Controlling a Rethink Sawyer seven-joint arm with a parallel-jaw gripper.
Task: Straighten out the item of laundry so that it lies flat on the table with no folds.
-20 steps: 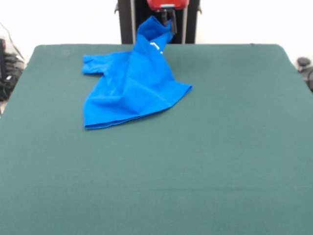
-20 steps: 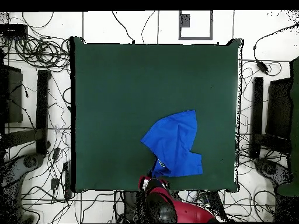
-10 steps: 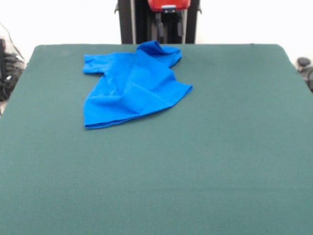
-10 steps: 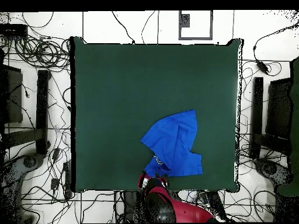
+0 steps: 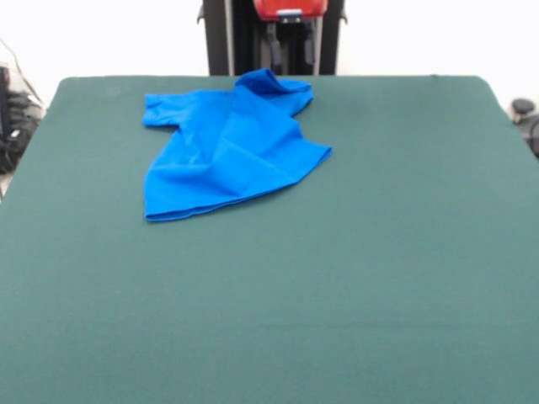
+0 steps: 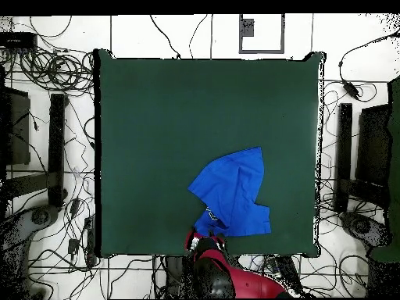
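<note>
The item of laundry (image 5: 227, 143), a bright blue T-shirt, lies crumpled on the green table (image 5: 337, 278) near its far edge, left of centre. One sleeve sticks out at the left, and a bunched fold sits at the top by the table's edge. Folds cross the body. My gripper (image 5: 291, 38) hangs just behind and above that bunched fold, open, with nothing between its fingers (image 5: 274, 38). In the overhead view the T-shirt (image 6: 233, 194) lies close to the table's (image 6: 172, 117) bottom edge, and the gripper (image 6: 203, 241) is at that edge beside the shirt's lower left corner.
Tangled cables (image 6: 47, 70) cover the floor round the table, and black stands (image 6: 56, 148) flank its left and right sides. The red arm (image 6: 234, 283) sits below the table's bottom edge in the overhead view.
A second ago my gripper held the shirt's upper part lifted. It has let go, and that part has dropped into a bunch on the table. Almost nothing has moved since half a second ago.
</note>
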